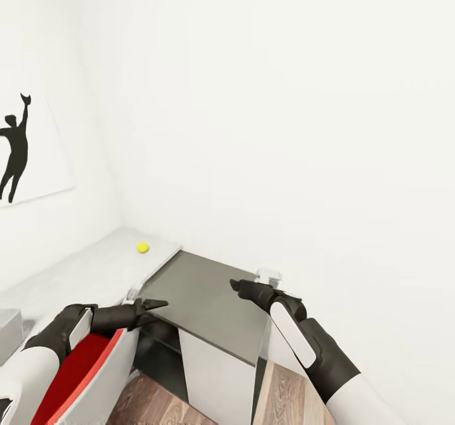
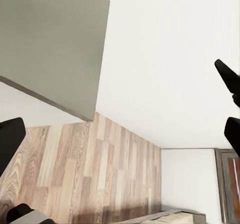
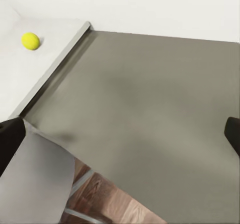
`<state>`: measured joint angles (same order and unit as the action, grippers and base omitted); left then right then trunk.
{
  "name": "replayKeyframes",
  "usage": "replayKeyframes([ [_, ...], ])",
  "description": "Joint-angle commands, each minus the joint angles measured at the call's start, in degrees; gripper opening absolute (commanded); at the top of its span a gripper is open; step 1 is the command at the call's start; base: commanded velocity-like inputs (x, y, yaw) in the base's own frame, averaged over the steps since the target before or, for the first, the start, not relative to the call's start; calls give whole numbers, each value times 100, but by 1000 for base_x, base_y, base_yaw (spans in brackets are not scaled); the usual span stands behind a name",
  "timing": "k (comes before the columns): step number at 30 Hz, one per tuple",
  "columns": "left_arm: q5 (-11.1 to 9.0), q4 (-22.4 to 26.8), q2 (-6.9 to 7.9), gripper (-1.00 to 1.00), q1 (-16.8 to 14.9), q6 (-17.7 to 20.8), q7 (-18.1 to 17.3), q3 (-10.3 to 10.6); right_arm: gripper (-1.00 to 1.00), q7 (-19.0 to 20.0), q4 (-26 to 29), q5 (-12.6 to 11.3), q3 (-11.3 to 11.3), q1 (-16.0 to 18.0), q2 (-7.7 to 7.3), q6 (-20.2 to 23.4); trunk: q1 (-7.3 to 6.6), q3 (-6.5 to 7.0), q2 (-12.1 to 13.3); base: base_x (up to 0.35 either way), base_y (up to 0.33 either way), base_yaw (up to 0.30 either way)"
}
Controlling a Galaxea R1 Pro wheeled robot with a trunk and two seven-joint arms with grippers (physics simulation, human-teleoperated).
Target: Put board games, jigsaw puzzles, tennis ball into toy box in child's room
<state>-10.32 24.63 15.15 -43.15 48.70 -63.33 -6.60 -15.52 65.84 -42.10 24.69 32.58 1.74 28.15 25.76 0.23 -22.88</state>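
Observation:
The yellow tennis ball (image 1: 143, 247) (image 3: 30, 40) lies on the white table (image 1: 95, 273) near its far corner, by the wall. My left gripper (image 1: 155, 306) (image 2: 120, 104) hovers at the near edge of the dark-topped cabinet, open and empty. My right gripper (image 1: 243, 286) (image 3: 120, 131) hangs over the cabinet's top, open and empty, well short of the ball. A light-grey box corner (image 1: 7, 333) at the left edge may be the toy box. The board games, jigsaw puzzles and bed are out of view.
A low cabinet with a dark grey top (image 1: 202, 299) (image 3: 150, 99) butts against the table's end. What looks like a red-seated chair with a grey shell (image 1: 88, 368) stands under my left arm. White walls close in behind and to the right. Wooden floor (image 2: 90, 174) lies below.

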Motion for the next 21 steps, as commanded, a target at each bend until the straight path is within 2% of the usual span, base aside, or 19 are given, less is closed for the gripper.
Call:
replayKeyframes([
  [1, -8, -2, 2, 100, -1, 34, -62, -8, 100, -56, 7, -61, 9, 2, -1, 7, 2, -3, -4, 2, -1, 285],
  [6, 1, 2, 35, 100, -2, 67, -312, -62, 100, -56, 12, -61, 14, 2, 7, 22, 2, -3, -4, 1, -1, 287],
  [11, 10, 173, 279, 100, -59, 194, -729, -86, 100, -56, 69, -73, 12, 2, 32, 45, 2, -3, -4, 0, 0, 290],
  [15, 28, 444, 342, 100, -215, 521, -778, -81, 100, -56, 82, -74, 15, 2, 50, 48, 2, -3, -4, 0, 0, 291],
  [21, 38, 573, 386, 100, -584, 677, -764, -78, 100, -56, 143, -71, 18, 2, 39, 50, 2, -3, -4, 0, 0, 291],
])
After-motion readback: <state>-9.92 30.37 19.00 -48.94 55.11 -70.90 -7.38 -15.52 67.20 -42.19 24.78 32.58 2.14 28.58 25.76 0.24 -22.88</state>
